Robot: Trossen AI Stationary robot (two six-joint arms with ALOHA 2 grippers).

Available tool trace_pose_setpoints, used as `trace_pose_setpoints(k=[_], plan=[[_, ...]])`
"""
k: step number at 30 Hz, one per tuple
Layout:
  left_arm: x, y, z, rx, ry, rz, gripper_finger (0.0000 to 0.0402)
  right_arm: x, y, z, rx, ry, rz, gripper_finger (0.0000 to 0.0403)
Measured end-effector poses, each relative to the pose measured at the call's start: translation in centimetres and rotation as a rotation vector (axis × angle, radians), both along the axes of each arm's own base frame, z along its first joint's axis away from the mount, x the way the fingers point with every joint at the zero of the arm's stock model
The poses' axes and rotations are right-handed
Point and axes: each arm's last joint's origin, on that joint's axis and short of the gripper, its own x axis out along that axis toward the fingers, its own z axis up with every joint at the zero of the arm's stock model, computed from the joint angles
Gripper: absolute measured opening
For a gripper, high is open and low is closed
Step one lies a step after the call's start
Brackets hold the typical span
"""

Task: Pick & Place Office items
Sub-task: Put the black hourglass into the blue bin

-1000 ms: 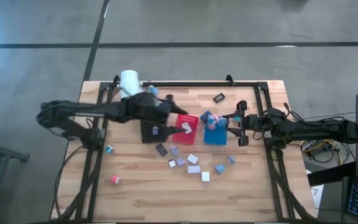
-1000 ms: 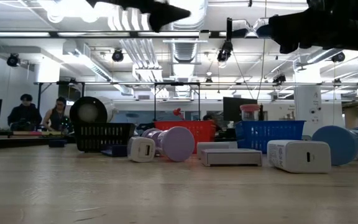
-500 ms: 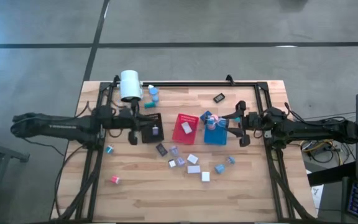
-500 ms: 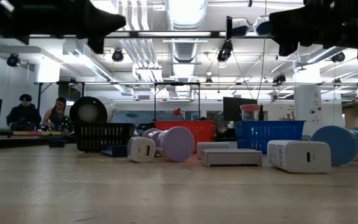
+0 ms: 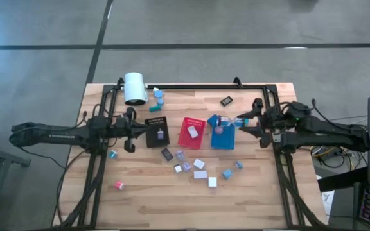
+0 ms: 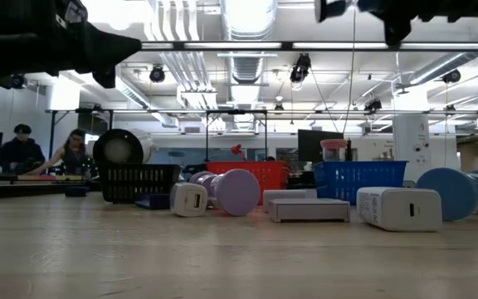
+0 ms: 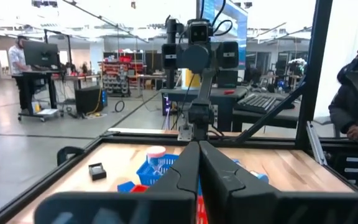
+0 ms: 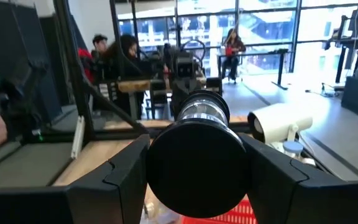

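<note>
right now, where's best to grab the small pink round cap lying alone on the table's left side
Take the small pink round cap across its round side wall, coming straight down from above. It sits alone on bare wood of the wooden table, so fingers have room on both sides.

- Wooden surface (image 5: 140,199) inside a black frame.
- Carried black tray (image 5: 157,131), red tray (image 5: 192,131), blue tray (image 5: 223,136) in a row.
- Held a white cylinder (image 5: 134,88) at the far-left corner.
- Bore scattered office items (image 5: 200,174) nearer the front.
</note>
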Motion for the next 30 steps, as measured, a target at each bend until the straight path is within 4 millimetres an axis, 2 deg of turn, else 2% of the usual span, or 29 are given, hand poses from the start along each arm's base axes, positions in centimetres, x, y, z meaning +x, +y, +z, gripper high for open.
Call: trace_pose_setpoints(k=[5, 15, 30], plan=[[0.0, 0.0, 0.0, -0.014, -0.001, -0.002, 0.0009, -2.3, 0.6, -0.2, 0.023, -0.096, 0.016, 0.0203], [-0.1, 0.0, 0.3, -0.047, -0.032, -0.007, 0.0008, -4.9, 1.0, -3.8, 0.075, -0.203, 0.007, 0.0203], [0.0, 0.0, 0.2, -0.050, -0.020, -0.010, 0.0008, -3.4, 0.8, -9.2, 0.054, -0.127, -0.015, 0.0203]])
